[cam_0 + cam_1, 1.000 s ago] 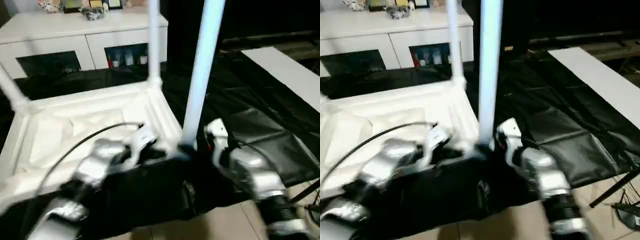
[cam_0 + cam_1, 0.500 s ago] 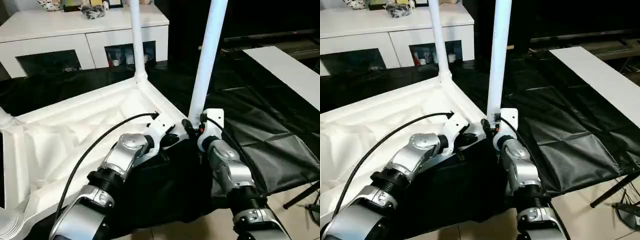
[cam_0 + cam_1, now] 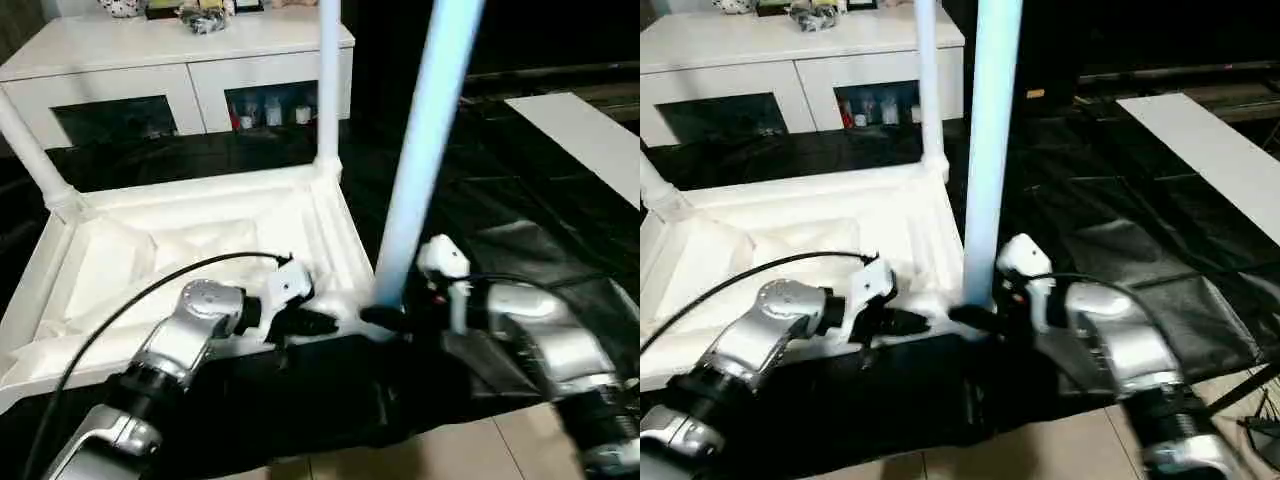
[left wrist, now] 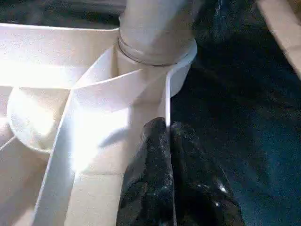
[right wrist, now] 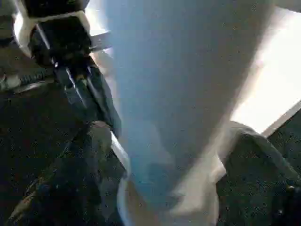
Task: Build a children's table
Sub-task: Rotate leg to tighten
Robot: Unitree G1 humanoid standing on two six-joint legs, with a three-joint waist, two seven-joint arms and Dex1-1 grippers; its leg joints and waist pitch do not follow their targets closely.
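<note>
The white tabletop (image 3: 190, 245) lies upside down on black cloth, its ribbed underside facing up. A leg stands in its near right corner socket (image 3: 425, 150). Another leg (image 3: 328, 80) stands at the far right corner and a third (image 3: 28, 145) at the far left. My left gripper (image 3: 322, 323) is shut on the thin rim wall (image 4: 166, 101) just beside the near right socket. My right gripper (image 5: 174, 160) is open, with one finger (image 5: 89, 155) on each side of that leg's base.
A white cabinet (image 3: 180, 55) with dark glass doors stands behind the tabletop. A flat white board (image 3: 580, 130) lies at the right on the black cloth (image 3: 520, 230). Tiled floor (image 3: 470, 450) shows at the near edge.
The whole view has shifted. My right gripper's fingers have spread wider around the base of the near right leg. The left gripper stays shut on the rim.
</note>
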